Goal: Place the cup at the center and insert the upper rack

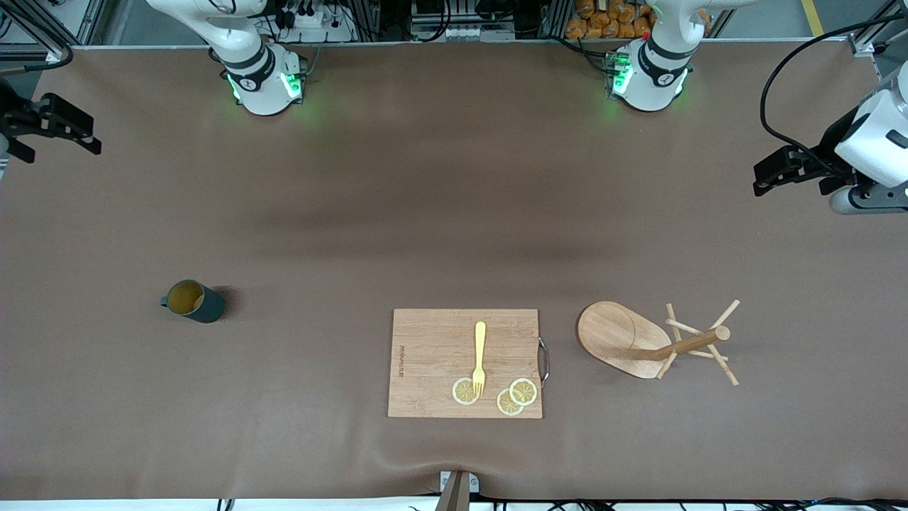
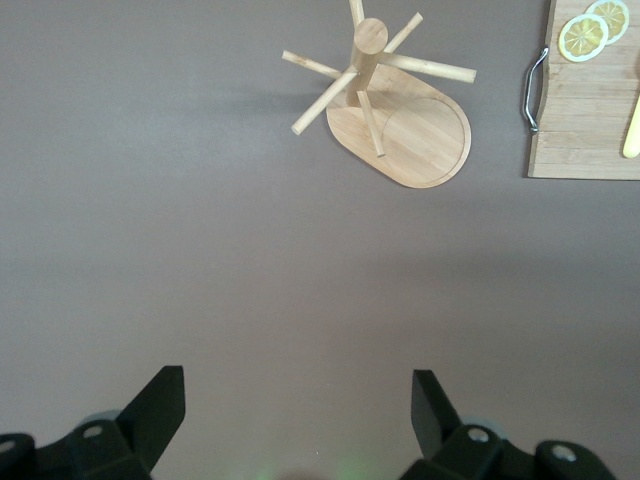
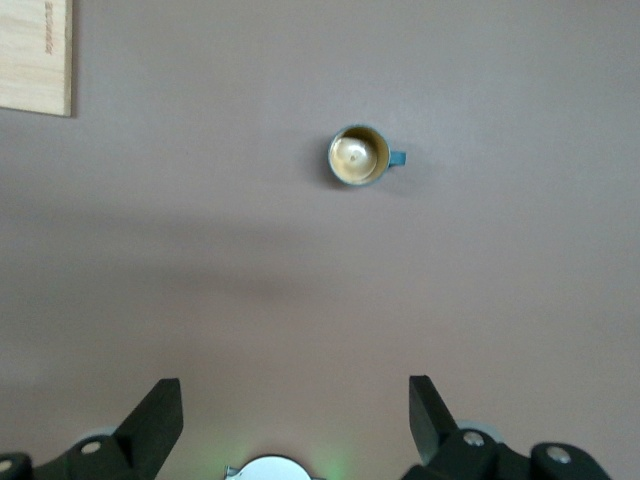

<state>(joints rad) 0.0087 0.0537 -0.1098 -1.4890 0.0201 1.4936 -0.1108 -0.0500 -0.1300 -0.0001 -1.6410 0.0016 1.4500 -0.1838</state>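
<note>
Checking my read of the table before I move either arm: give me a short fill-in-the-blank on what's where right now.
1. The fork lies on the ____.
2. The upper rack stands toward the ____ arm's end of the table.
3. The cup stands ____, its mouth up.
4. Left gripper and right gripper both hang ____, holding nothing.

Answers: cutting board; left; upright; open

The cup (image 1: 193,300) stands upright toward the right arm's end of the table. The cutting board (image 1: 465,363) lies near the table's front edge at mid-length, carrying a yellow fork (image 1: 479,356) and three lemon slices (image 1: 523,391). The rack (image 1: 656,342) stands beside the board, toward the left arm's end. The left gripper (image 1: 779,170) and the right gripper (image 1: 53,126) hang over opposite ends.
</note>
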